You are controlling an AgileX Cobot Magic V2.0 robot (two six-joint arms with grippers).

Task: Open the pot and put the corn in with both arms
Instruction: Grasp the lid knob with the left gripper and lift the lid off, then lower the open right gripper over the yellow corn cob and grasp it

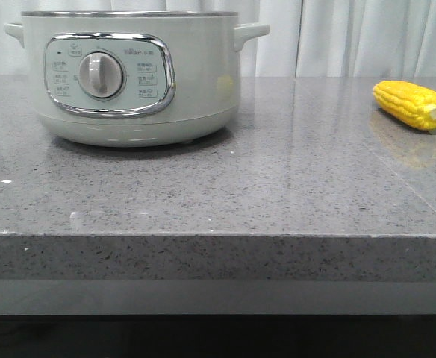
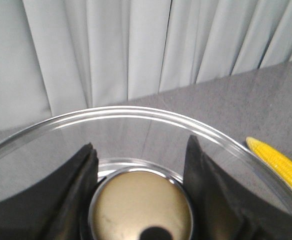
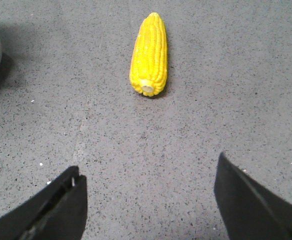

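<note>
So far we have the lid off: our left fingers (image 2: 81, 185) are clamped on the lid knob (image 2: 142, 206); our right fingers (image 3: 61, 205) hang wide apart short of the corn (image 3: 149, 55). Farther off, the pot (image 1: 132, 74) sits open on the surface (image 1: 278, 186); loading remains.

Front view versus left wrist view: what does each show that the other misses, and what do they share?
Only the front view shows the pot's pale body, its control panel with the central dial, both side handles, and the counter's front edge. Only the left wrist view shows the left gripper, its fingers clamped on the round lid knob, over the glass lid. Both show the corn lying on the grey counter and the curtain behind.
</note>
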